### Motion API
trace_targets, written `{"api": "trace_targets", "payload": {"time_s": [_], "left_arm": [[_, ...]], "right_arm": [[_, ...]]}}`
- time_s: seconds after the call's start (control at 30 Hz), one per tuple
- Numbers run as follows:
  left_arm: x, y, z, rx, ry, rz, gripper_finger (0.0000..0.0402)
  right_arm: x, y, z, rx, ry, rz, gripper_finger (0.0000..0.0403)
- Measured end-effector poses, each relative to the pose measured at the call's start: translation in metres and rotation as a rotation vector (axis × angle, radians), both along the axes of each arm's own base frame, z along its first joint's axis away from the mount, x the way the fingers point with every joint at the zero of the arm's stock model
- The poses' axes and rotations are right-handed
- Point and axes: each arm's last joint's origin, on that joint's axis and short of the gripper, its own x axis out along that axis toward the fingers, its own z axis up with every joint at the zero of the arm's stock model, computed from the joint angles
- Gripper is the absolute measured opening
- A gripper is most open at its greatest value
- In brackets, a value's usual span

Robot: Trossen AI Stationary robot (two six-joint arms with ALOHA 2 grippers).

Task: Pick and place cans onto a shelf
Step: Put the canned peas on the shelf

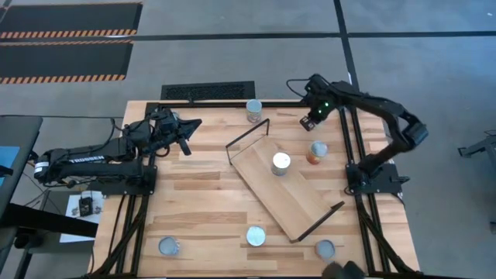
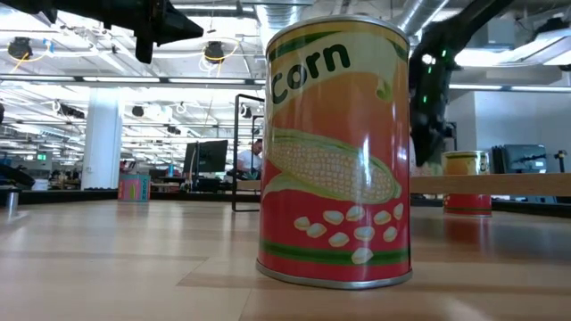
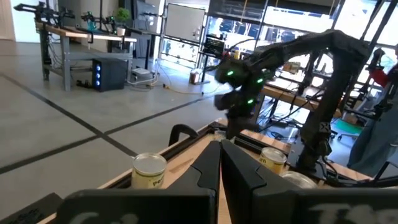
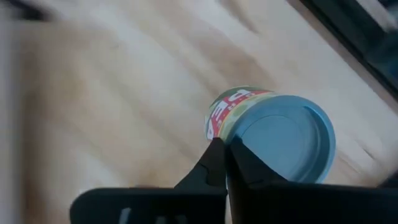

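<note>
Seven cans are counted in the high view, and only one of them has been placed.

Nearest the front edge of the table (image 1: 194, 194), three cans stand in a loose row: one at front left (image 1: 169, 247), one at front centre (image 1: 256, 236) and one at front right (image 1: 325, 249). None of these is on the shelf. In the low view a corn can (image 2: 337, 152) is seen very close to the camera; which of the front cans it is cannot be told for certain.

At mid-table the shelf (image 1: 298, 201) lies at a slant, with wire frames at both short ends. One can (image 1: 280, 163) stands on its board, toward the far end. The rest of the board is bare.

Just beside the shelf, on the right, an orange-labelled can (image 1: 317, 153) stands on the tabletop. The right gripper (image 1: 311, 120) hangs just beyond it. In the right wrist view the fingers are seen drawn together, with nothing between them, and the bluish top of a can (image 4: 283, 140) lies directly ahead.

Farthest back, two more cans stand near the rear edge. The left gripper (image 1: 188, 133) waits at rear left, well apart from every can, its fingers closed and empty.

The task is judged to be at an early stage: one can is shelved and six are left. The can on the shelf is judged the likely next pick.
</note>
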Motion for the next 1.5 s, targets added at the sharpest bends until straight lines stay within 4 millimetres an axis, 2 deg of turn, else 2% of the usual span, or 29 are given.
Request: {"api": "trace_targets", "payload": {"time_s": [0.17, 0.33, 0.5, 0.67, 0.9, 1.07, 1.27, 1.5], "left_arm": [[0.000, 0.000, 0.000, 0.000, 0.003, 0.007, 0.0000], [0.000, 0.001, -0.002, -0.005, 0.022, 0.024, 0.0000], [0.000, 0.001, -0.003, -0.010, 0.027, 0.025, 0.0000], [0.000, 0.001, -0.003, -0.011, 0.027, 0.025, 0.0000], [0.000, 0.000, -0.003, -0.016, 0.025, 0.018, 0.0000], [0.000, 0.000, -0.003, -0.017, 0.029, 0.018, 0.0000], [0.000, 0.000, -0.004, -0.021, 0.035, 0.018, 0.0000], [0.000, 0.000, -0.004, -0.021, 0.037, 0.020, 0.0000]], "right_arm": [[0.019, 0.048, 0.029, -0.043, -0.093, 0.208, 0.0007], [0.044, 0.098, 0.043, -0.069, -0.138, 0.424, 0.0003], [0.080, 0.128, 0.055, -0.153, -0.118, 0.558, 0.0004], [0.115, 0.131, 0.059, -0.135, -0.109, 0.577, 0.0003], [0.147, 0.123, 0.046, -0.066, -0.022, 0.537, 0.0007], [0.159, 0.120, 0.038, -0.054, 0.001, 0.553, 0.0007], [0.168, 0.118, 0.027, -0.023, 0.017, 0.485, 0.0007], [0.168, 0.118, 0.027, -0.012, -0.001, 0.414, 0.0008]]}}
